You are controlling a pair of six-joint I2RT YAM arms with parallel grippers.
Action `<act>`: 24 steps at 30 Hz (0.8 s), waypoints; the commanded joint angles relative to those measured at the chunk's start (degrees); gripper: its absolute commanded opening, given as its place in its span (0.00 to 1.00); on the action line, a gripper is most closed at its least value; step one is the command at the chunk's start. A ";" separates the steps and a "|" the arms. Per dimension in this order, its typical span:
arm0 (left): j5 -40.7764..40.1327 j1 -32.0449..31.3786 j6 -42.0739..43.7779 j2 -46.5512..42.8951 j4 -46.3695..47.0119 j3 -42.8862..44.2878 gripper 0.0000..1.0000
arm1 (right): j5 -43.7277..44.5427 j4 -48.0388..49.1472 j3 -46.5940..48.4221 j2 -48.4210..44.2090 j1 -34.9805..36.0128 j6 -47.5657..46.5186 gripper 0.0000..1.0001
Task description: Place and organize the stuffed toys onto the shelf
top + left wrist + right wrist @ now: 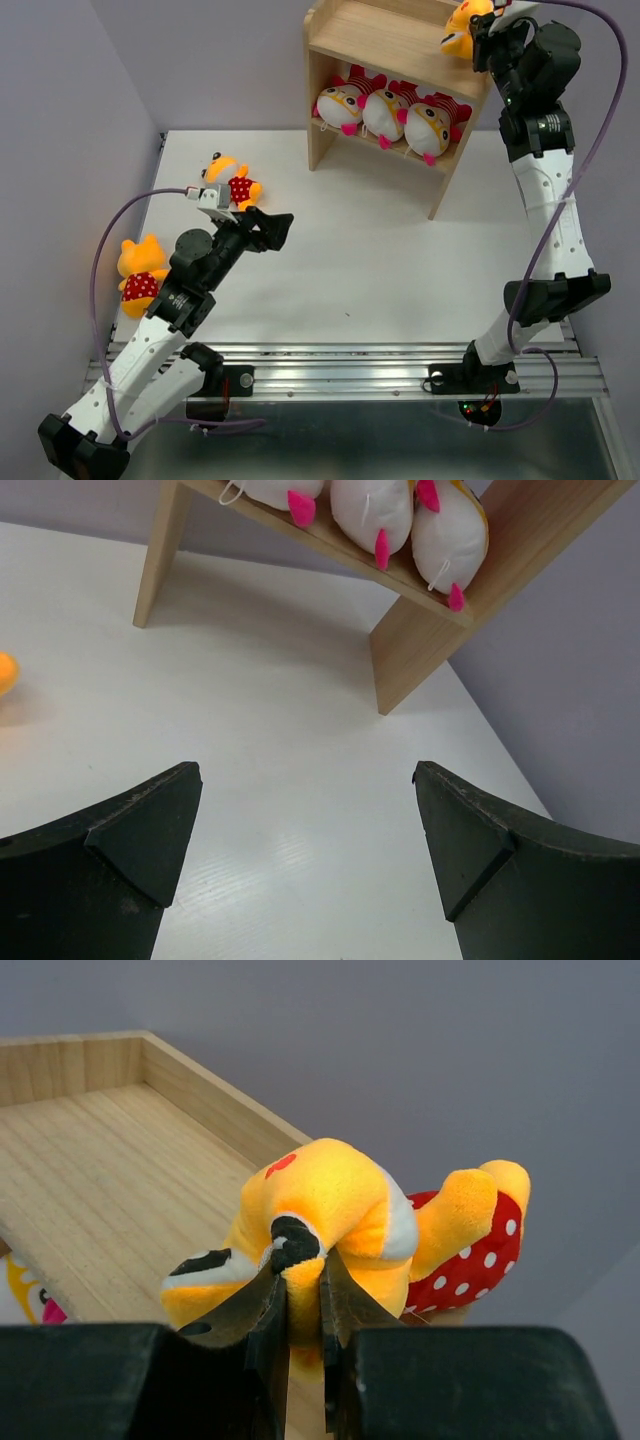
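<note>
At the table's (400,270) left edge lies one orange toy (138,272). A second orange toy (232,184) lies farther back, near the left gripper (278,228), whose jaws are spread and hold nothing. The shelf (385,40) stands at the rear with three white-faced toys (385,112) on its lower tier. Over the top tier's right end, the right gripper (485,40) pinches a third orange toy (460,30) by the face.

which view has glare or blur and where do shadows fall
Left wrist: faint sheen on the table near the left gripper, soft shadow beneath the shelf. Right wrist: orange toy sharp and evenly lit, right gripper dark against it. Top external: flat even light, faint shadows only, no blur.
</note>
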 commanded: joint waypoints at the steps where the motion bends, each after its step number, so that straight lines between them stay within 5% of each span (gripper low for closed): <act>1: 0.99 0.38 -0.87 -0.57 4.87 -1.45 0.99 | -4.65 6.10 -4.86 -2.46 -0.45 3.38 0.07; 11: 1.43 0.91 -1.66 -1.71 5.92 -4.18 0.99 | -7.46 6.81 -12.09 -6.16 -3.35 6.72 0.20; 16: 1.96 1.35 -1.66 -1.36 6.45 -4.71 0.99 | -10.09 7.16 -14.20 -8.44 -4.49 6.64 0.01; 24: 3.01 1.70 -1.84 -0.48 7.77 -4.97 0.99 | -17.12 7.34 -16.48 -10.64 -5.55 5.23 0.01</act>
